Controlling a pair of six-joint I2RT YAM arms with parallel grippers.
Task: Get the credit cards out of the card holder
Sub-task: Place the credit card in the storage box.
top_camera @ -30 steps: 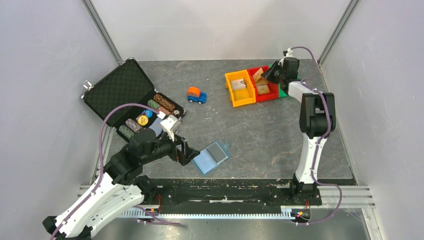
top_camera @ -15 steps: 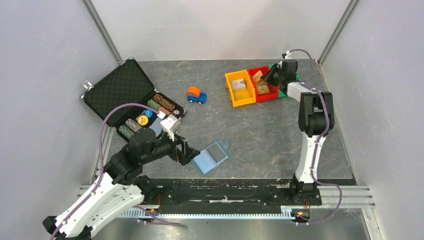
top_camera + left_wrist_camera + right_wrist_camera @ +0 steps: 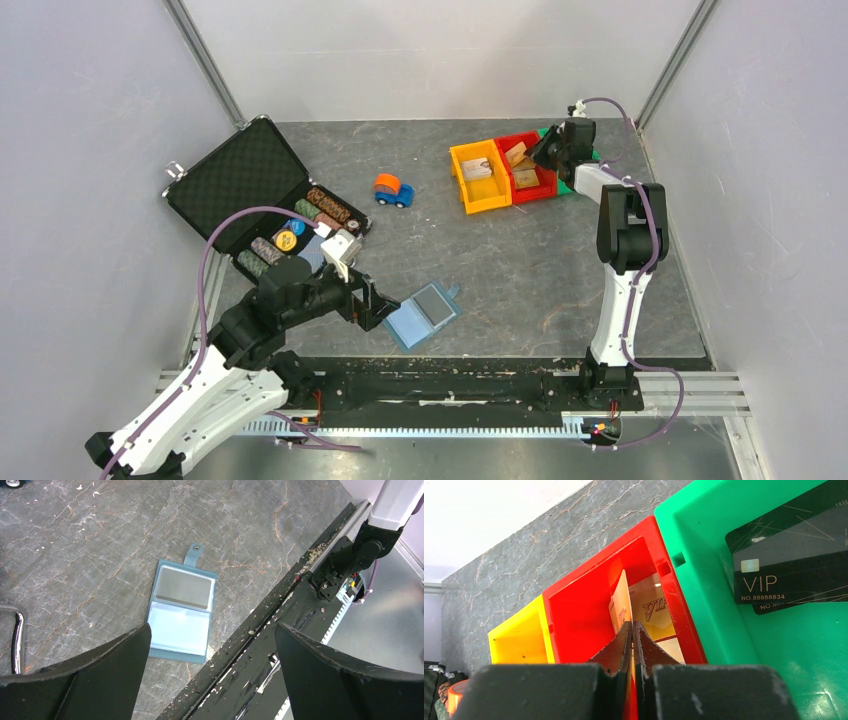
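My left jaws hang released just left of the blue wallet (image 3: 179,630); my right jaws are clenched at the far red bin (image 3: 579,615).

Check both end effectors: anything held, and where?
Left end effector: open, empty, near the card holder. Right end effector: shut at a gold card's edge in the red bin; grip cannot be confirmed.

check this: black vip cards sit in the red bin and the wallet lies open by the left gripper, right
No: the black VIP cards lie in the green bin, not the red one; the right wrist view shows it. The wallet does lie open by the left gripper.
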